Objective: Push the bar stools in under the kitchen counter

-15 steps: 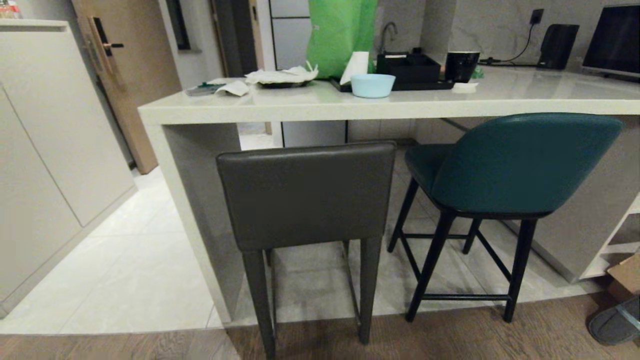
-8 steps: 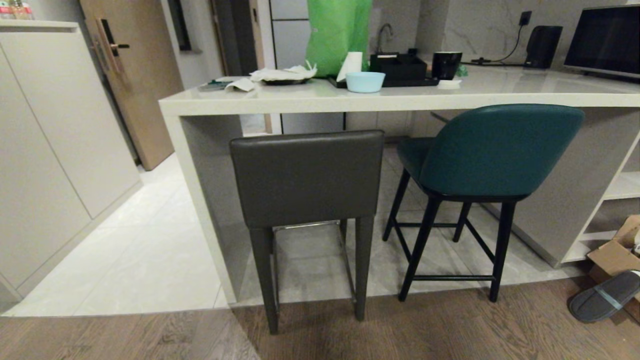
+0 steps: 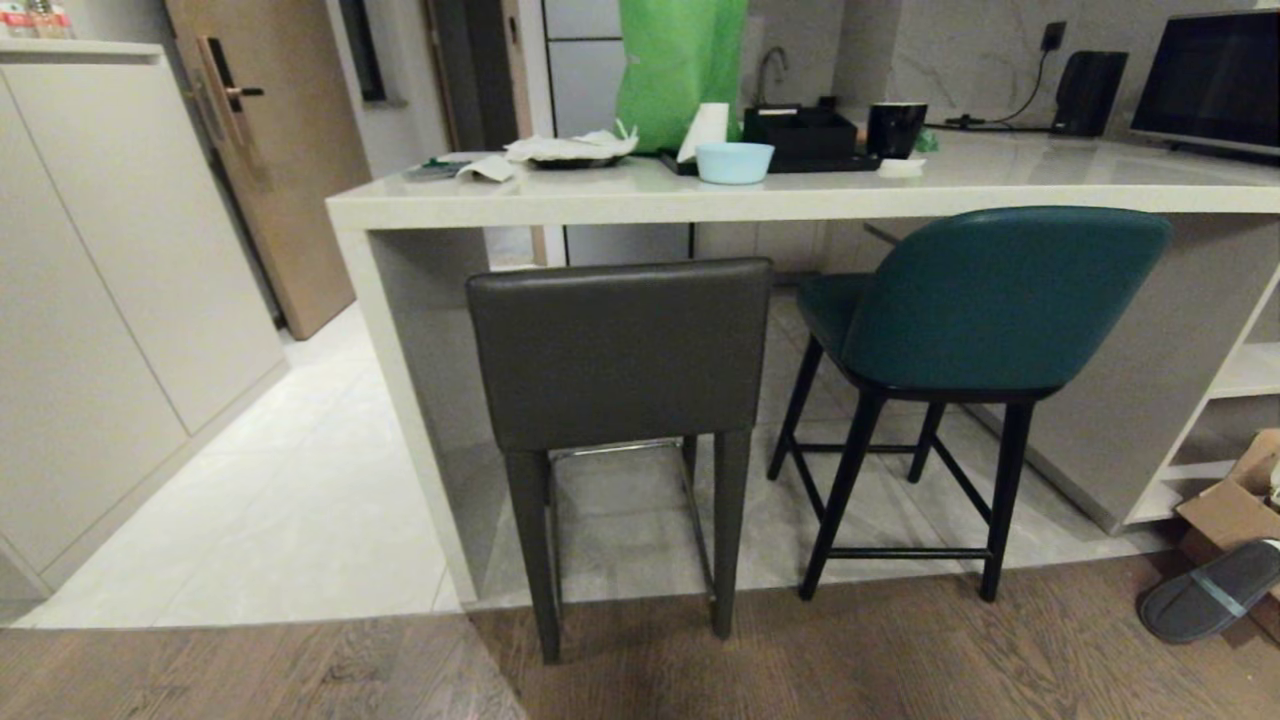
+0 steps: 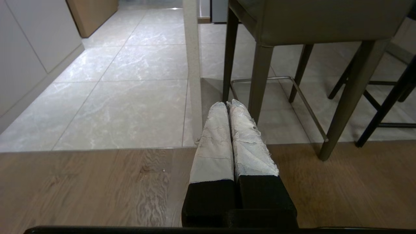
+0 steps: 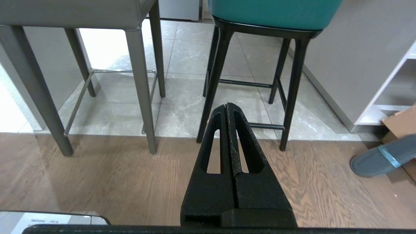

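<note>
- On my far left I see tall off-white cabinets [image 3: 110,290], with a wooden door [image 3: 290,160] past them and pale floor tiles [image 3: 290,510] running up to the counter's end panel.
- My left pincer [image 4: 230,105] is clenched with nothing in it, its pale wrapped fingers [image 4: 216,136] pressed together, hanging low over the wood floor [image 4: 97,182] just short of the tile edge. The grey stool's nearest leg stands right beyond its tips.
- The grey stool [image 3: 620,350] has its rectangular back toward me, just beside the end panel. Its back stands in front of the slab's near edge; its rear legs are on the wood floor and its front legs on the tiles beneath the surface.
- The kitchen counter [image 3: 1000,195] spans the view above both stools. On this surface, left to right, I see crumpled paper [image 3: 570,148], a green bag [image 3: 680,70], a pale blue bowl [image 3: 734,162], a black tray [image 3: 810,135], a dark cup [image 3: 895,130], and a dark screen [image 3: 1215,80] at the far right.
- My right pincer [image 5: 226,105] is clenched too, black fingers [image 5: 242,143] together and empty, over the wood floor in front of the teal stool's legs.
- The teal stool [image 3: 1000,300] stands right of the grey one, turned at an angle, its seat reaching under the slab and its rounded back outside the edge.
- Far right: open white shelving [image 3: 1240,400], a cardboard box [image 3: 1235,505] and a grey slipper [image 3: 1205,605] on the floor.
</note>
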`<state>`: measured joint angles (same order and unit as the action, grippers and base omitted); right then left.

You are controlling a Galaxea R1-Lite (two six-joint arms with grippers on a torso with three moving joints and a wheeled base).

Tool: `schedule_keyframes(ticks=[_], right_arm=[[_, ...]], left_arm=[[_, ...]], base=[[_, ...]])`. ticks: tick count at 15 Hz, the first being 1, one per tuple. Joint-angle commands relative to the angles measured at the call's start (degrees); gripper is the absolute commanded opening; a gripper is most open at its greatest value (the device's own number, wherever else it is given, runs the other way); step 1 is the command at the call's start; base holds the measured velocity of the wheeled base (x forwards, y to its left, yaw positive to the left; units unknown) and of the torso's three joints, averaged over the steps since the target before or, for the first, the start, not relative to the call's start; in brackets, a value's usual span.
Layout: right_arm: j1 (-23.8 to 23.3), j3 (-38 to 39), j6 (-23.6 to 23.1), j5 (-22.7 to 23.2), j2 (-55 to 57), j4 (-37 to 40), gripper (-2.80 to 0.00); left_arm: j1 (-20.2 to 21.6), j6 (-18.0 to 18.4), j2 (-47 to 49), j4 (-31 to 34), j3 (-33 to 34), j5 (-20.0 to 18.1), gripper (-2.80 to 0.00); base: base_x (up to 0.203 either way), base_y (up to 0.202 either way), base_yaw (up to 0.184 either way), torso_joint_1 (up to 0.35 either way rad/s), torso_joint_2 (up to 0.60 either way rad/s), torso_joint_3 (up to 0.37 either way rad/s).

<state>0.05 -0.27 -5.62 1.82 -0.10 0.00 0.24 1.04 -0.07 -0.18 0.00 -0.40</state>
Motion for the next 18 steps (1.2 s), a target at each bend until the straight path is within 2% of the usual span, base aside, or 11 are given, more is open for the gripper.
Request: schedule_keyframes(ticks=[1,18], right_arm=[[0.04,0.0,-0.09,0.03,0.1,0.0,-2.8],[0.04,0.09,-0.27,0.03,0.1,0.0,-2.8]], left_arm=[[0.02,-0.07,0.07,0.0,0.18,0.02,-2.8],[-0.07,-0.33,0.07,0.0,0.18,0.14,-2.8]], base=[[0.005,-0.059,0.003,0.002,0.0,0.002],[0.0,-0.19,0.003,0.003,0.0,0.004]])
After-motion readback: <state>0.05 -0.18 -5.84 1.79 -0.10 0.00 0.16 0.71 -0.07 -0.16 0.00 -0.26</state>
